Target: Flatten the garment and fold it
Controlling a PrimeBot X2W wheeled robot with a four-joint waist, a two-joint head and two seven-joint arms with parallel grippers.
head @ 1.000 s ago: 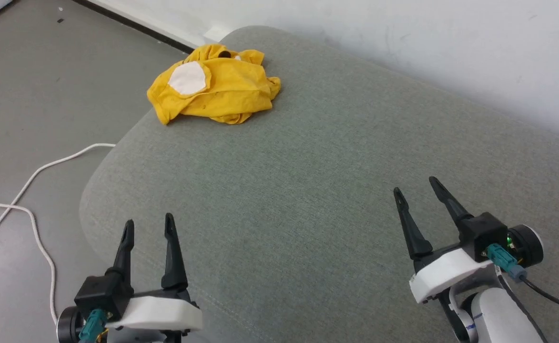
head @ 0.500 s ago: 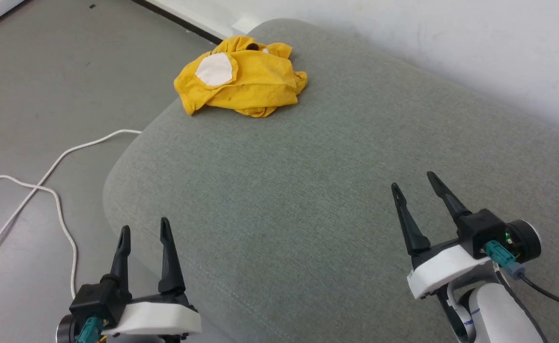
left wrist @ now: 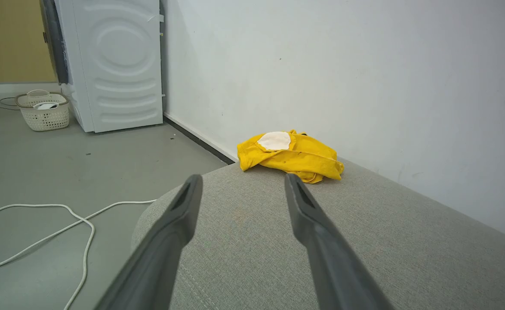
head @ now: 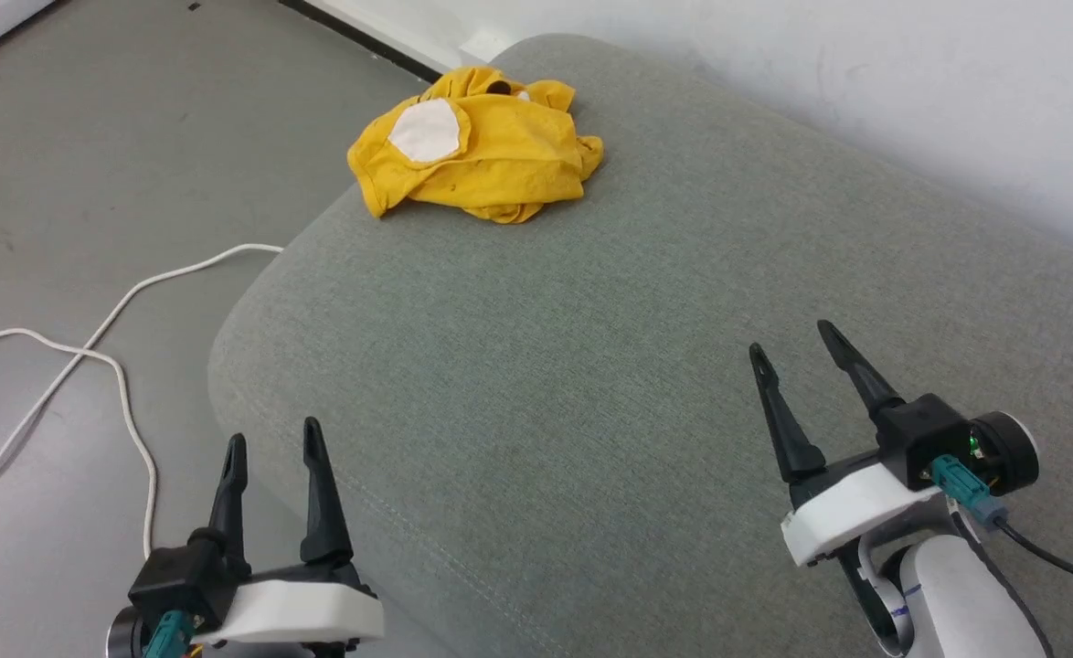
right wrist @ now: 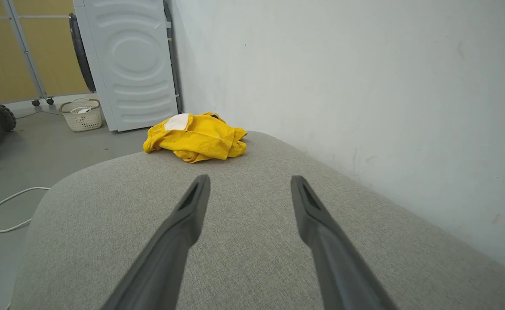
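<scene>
stage: start, nothing done | yellow T-shirt [head: 477, 160]: crumpled heap at the far left corner of the grey cushion [head: 591, 384], neither flattened nor folded | left end effector [head: 273, 431]: fingers spread, empty, well apart from it | right end effector [head: 790, 337]: likewise spread, empty | remaining: reach, grasp, spread flat, fold

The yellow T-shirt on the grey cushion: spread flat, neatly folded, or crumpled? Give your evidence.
Crumpled. The garment lies in a bunched heap on the cushion, layers overlapping unevenly, one white patch uppermost.
</scene>
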